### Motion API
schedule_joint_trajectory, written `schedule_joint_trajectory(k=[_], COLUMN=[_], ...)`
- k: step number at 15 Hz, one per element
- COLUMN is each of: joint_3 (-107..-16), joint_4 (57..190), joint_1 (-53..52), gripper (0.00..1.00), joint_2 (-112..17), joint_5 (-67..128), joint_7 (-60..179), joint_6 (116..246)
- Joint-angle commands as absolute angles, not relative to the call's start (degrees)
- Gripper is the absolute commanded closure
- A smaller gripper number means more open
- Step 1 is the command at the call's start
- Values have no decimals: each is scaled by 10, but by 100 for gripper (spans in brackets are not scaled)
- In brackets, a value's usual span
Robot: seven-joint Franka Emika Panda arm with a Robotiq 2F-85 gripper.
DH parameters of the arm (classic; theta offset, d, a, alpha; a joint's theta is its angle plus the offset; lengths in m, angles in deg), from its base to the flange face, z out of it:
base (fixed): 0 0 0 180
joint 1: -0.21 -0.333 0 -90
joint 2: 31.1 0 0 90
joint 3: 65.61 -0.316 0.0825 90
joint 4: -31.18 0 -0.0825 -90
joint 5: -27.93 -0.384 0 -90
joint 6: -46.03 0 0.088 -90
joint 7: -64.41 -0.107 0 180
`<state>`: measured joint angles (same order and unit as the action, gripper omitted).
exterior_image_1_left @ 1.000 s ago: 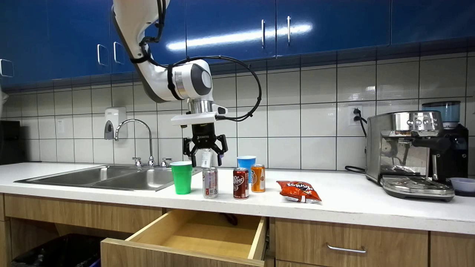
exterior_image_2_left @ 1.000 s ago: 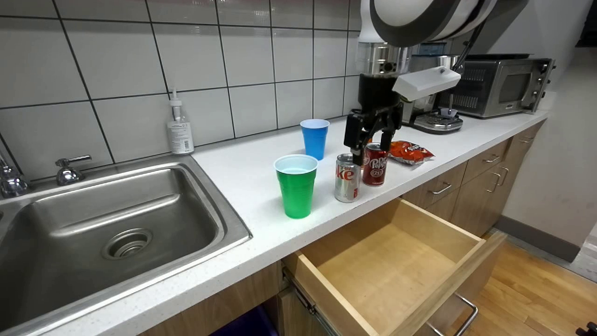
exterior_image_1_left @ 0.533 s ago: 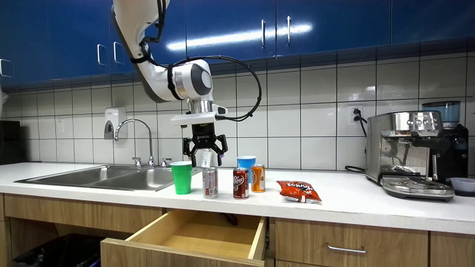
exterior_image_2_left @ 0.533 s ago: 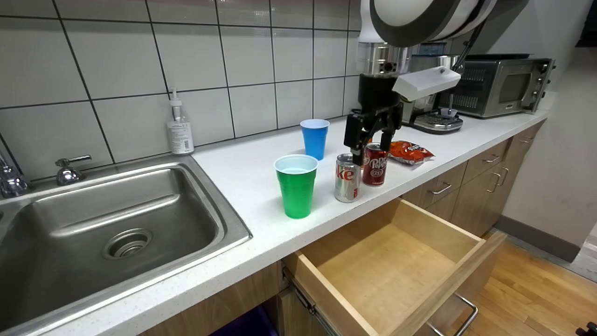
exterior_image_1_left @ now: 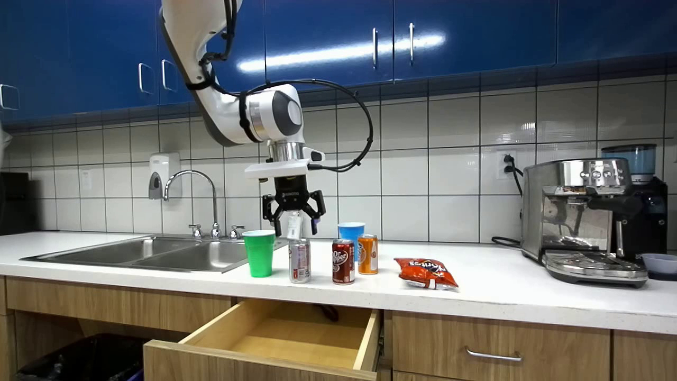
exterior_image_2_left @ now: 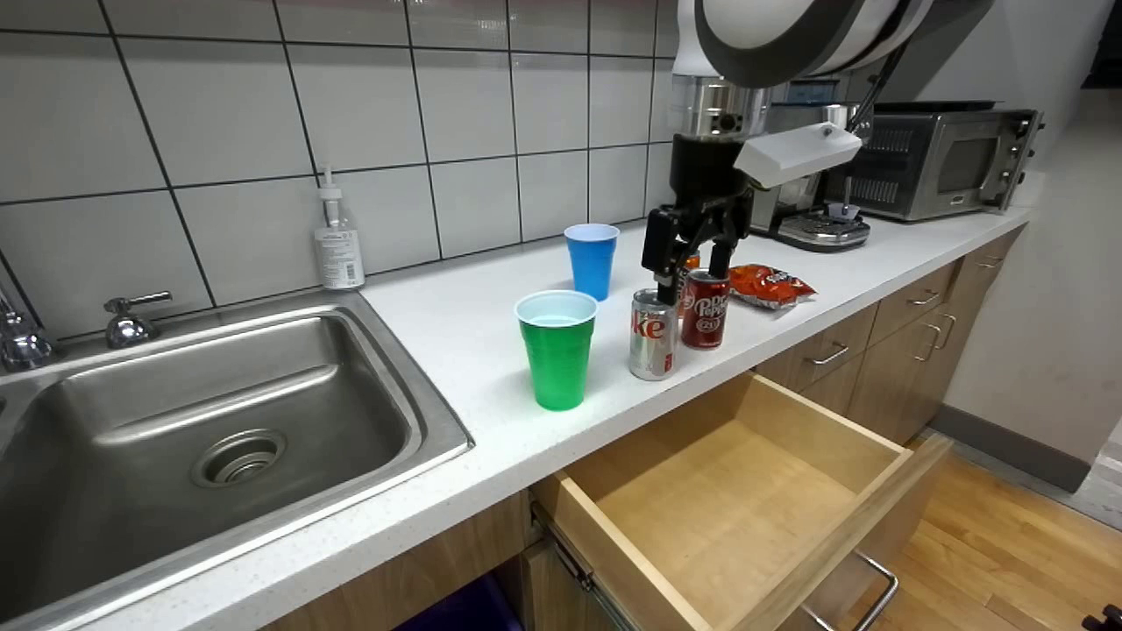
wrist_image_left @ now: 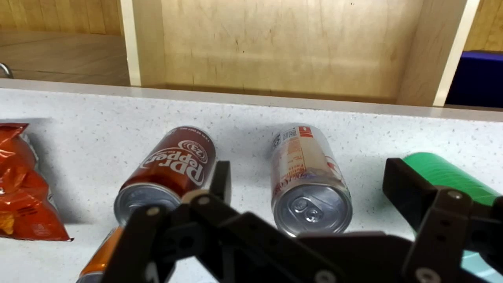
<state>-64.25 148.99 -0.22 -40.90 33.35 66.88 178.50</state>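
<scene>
Plainly, our empty gripper (exterior_image_1_left: 296, 230) gapes above the silver can (wrist_image_left: 308, 173) — a drift toward the wrist view's 3 o'clock could topple the green cup (wrist_image_left: 454, 177).

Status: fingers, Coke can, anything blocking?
Fingers open, holding nothing. Coke can between them in wrist view, upright. Dr Pepper and green cup flank it.

Bright indoor light streaks white glare across the blue cabinets (exterior_image_1_left: 328, 29), with soft shadows on the counter (wrist_image_left: 239, 129).
</scene>
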Motion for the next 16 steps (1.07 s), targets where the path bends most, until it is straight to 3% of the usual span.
schedule_joint_trajectory(k=[1,16], joint_3=[-645,-651], joint_4=[1473,1427], joint_1=[0,2], gripper=[0,0], joint_2=[-423,-482], joint_5=[346,339], joint_7=[684,718], joint_6=[1803,1833])
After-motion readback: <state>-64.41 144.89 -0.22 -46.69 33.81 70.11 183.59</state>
